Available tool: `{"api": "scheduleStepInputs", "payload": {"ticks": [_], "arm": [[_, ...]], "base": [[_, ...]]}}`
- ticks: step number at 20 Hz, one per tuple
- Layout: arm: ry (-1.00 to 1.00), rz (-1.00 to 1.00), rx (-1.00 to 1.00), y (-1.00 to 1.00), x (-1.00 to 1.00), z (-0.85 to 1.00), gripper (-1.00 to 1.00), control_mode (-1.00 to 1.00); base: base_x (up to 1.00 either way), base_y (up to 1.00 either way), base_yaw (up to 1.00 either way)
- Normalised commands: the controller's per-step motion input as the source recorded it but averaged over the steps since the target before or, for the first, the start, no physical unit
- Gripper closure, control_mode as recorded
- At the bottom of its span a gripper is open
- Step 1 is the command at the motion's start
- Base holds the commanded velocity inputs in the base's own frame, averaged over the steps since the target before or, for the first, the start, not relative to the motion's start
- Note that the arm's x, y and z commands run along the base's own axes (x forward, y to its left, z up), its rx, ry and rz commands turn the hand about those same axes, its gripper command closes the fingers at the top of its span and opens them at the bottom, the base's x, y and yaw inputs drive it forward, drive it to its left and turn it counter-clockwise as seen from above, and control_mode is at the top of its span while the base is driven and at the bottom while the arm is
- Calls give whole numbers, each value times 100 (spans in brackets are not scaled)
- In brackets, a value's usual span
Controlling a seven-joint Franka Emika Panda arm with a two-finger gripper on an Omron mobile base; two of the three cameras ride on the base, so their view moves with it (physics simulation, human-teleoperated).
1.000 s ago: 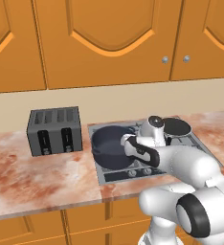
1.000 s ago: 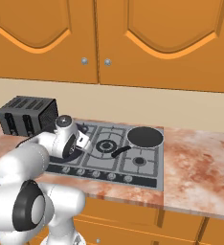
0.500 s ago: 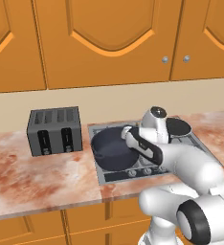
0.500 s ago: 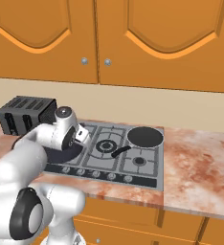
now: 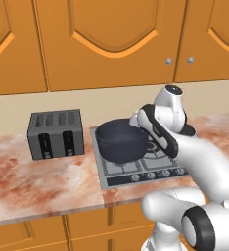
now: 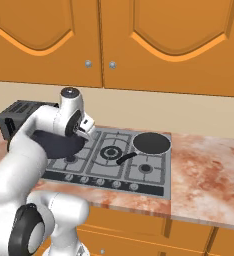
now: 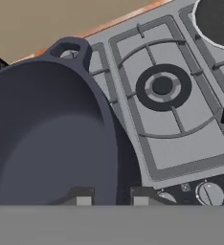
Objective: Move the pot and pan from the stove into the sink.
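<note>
Pot [image 5: 121, 140], deep and dark, at centre of the left base view, raised just above the left end of the stove [image 5: 150, 169]. Gripper [image 7: 111, 197], bottom centre of the hand view, clenched on the pot's near rim; the bowl extends up and left from the fingertips. Pan [image 6: 151, 143] rests right of centre in the right base view, its handle pointing lower left.

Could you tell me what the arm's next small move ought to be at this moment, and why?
Probably a careful carry sideways, away from the stove. The gripper is shut on the pot at its near rim, and the pot already looks raised off the grates in the left base view, while the pan sits on a far burner.
</note>
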Motion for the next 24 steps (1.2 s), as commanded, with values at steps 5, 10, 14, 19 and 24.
{"api": "scheduleStepInputs", "payload": {"ticks": [5, 10, 14, 19, 24], "arm": [[2, 6, 1, -19, -60, 60, 100, -100], [-6, 10, 0, -22, -98, 32, 100, -100], [-21, 10, 1, -20, -85, 13, 100, -100], [-38, 11, 2, -17, -58, 0, 100, -100], [-9, 4, 1, -4, -12, 0, 100, -100]], "base": [[0, 0, 0], [0, 0, 0], [0, 0, 0], [0, 0, 0], [0, 0, 0]]}}
